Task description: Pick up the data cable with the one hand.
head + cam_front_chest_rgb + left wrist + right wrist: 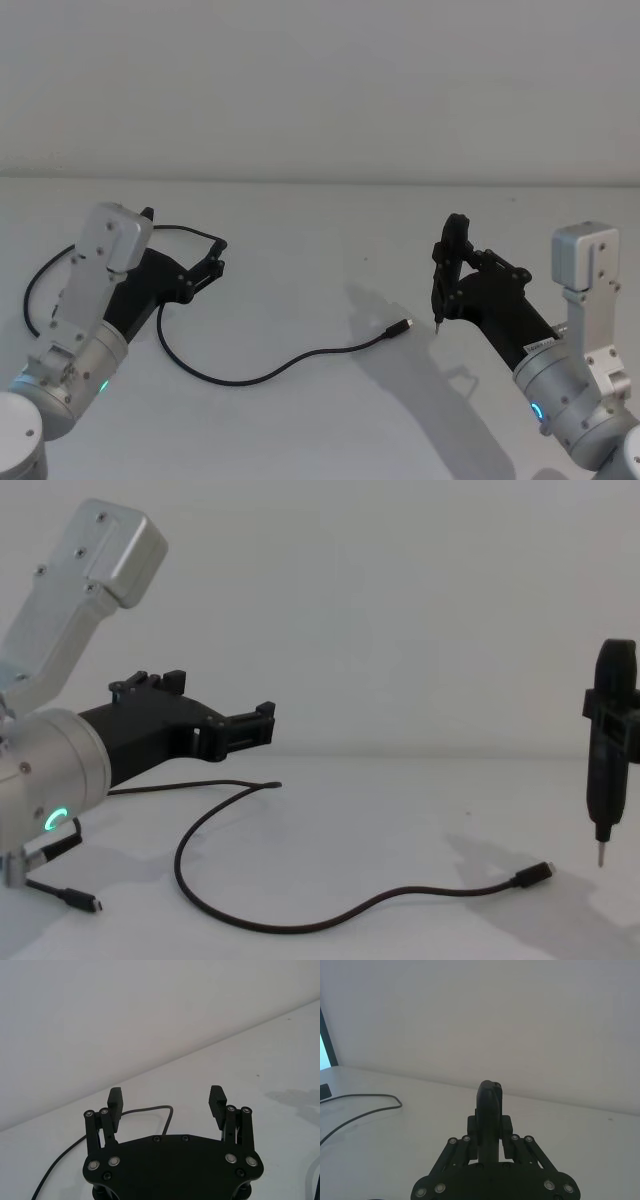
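Note:
The data cable (250,378) lies in a loose curve on the white table, its silver-tipped plug (400,327) near the middle. In the chest view the data cable (300,925) sweeps from the plug (535,872) back to a bend under my left gripper. That left gripper (190,245), blocky and black on a silver wrist with a green light, hovers open above the cable's far bend. The left wrist view shows this gripper (166,1096) with the cord (150,1108) on the table between its fingers, untouched. My right gripper (452,278) is shut on a slim upright black tool (445,262), right of the plug.
The data cable runs on behind the left wrist and ends in a small plug near the table's front left. The tool's pin tip (600,858) hangs just above the table. A plain wall stands behind the table's far edge (320,181).

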You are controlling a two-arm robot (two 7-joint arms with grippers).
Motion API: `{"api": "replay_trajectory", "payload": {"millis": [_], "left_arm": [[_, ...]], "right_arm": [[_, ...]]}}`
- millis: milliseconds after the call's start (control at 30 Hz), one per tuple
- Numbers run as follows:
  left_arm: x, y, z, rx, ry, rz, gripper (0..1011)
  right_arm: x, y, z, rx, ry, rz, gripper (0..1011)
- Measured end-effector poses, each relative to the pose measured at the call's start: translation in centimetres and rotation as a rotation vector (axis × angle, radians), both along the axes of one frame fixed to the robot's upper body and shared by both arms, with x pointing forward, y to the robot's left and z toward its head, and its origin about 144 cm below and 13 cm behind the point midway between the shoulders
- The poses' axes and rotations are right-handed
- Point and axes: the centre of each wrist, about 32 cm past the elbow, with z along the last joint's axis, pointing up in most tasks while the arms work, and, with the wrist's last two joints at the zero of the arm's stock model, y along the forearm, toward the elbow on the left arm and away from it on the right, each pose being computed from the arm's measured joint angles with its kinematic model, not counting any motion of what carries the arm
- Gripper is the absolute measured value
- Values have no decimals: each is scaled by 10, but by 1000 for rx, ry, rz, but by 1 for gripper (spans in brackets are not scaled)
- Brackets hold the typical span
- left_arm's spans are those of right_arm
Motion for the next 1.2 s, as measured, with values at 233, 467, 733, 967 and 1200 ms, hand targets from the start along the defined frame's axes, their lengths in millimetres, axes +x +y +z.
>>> {"api": "replay_trajectory", "payload": {"millis": [233, 467, 733, 967, 1200], "left_arm": [[0, 0, 0, 0, 0, 0, 1001], [0, 0, 0, 0, 0, 0, 1001], [0, 0, 0, 0, 0, 0, 1001], [0, 0, 0, 0, 0, 0, 1000], [0, 0, 0, 0, 0, -1, 1000]], "right_arm": [[0, 0, 0, 0, 0, 0, 274], [0, 0, 0, 0, 0, 0, 275], [0, 0, 0, 0, 0, 0, 274], [0, 0, 0, 0, 0, 0, 275], [0, 0, 0, 0, 0, 0, 275]]}}
